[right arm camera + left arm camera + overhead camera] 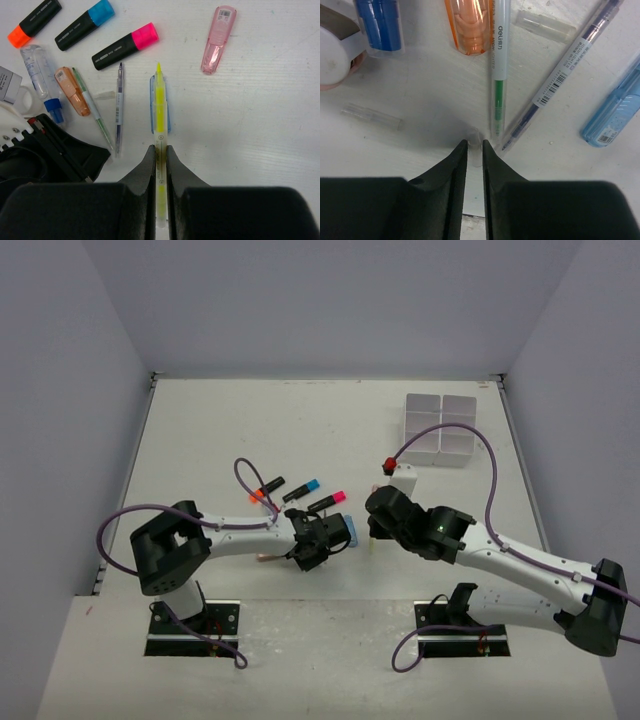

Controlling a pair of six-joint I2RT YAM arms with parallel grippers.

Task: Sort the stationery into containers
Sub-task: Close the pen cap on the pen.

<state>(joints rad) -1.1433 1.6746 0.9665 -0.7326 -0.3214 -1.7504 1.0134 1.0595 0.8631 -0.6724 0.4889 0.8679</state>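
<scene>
My right gripper (159, 150) is shut on a thin yellow highlighter pen (159, 95), held high over the table, to the right of a blue piece (168, 114). In the top view it (372, 532) hangs right of the pile. My left gripper (475, 142) is low over the table, its jaws pinched on a small clear pen cap (475, 135). Just ahead of it lie a green pen (497, 75) and a blue pen (565, 75). Black highlighters with orange (35, 22), blue (85, 25) and pink (125, 46) caps lie beyond. The white containers (440, 428) stand at the far right.
A pink piece (217, 40) lies apart to the right. An orange piece (470, 25), a blue-capped tube (380, 25), a white tape dispenser (332, 55) and two loose clear caps (371, 116) (545, 25) surround the left gripper. A blue piece (615, 115) is at its right.
</scene>
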